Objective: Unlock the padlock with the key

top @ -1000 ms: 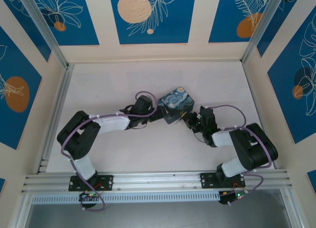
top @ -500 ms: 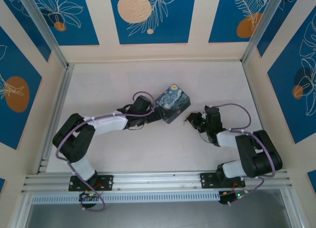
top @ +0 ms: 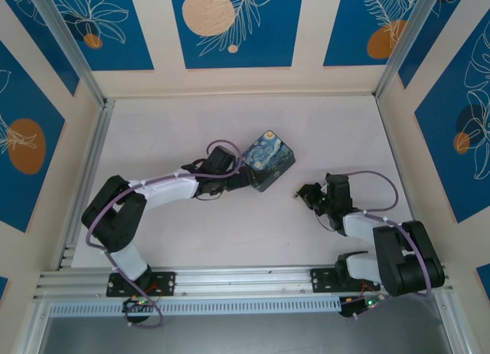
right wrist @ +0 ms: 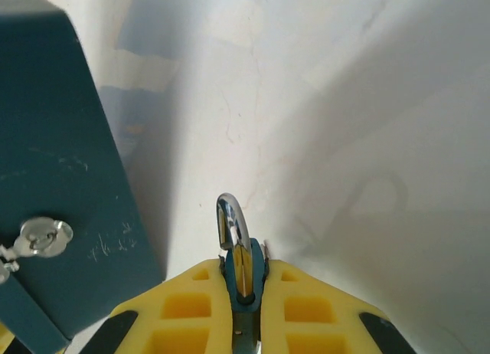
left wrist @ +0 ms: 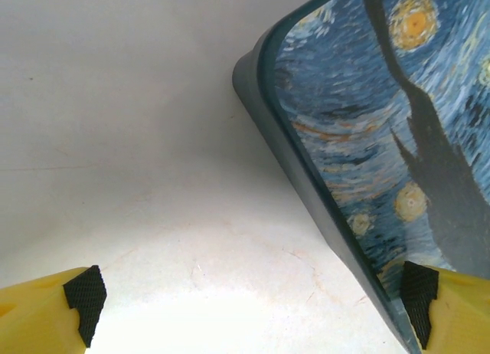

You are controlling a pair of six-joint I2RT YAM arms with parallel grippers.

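The padlock has a blue body and a shiny silver shackle. It is pinched between the yellow fingers of my right gripper, which is shut on it. The shackle points forward and its left end stands free of the body. In the top view the right gripper hovers to the right of the starry-night box, apart from it. My left gripper is open above the table at the box's near left edge, with nothing between its pads. The key is hidden.
The box's dark side wall carries a small silver hasp, left of the padlock. Bare white table lies in front of the box. Patterned walls and aluminium rails enclose the table.
My right gripper has drawn back from the box toward the lower right, carrying the padlock. The box has turned slightly, and my left gripper's jaws have widened.
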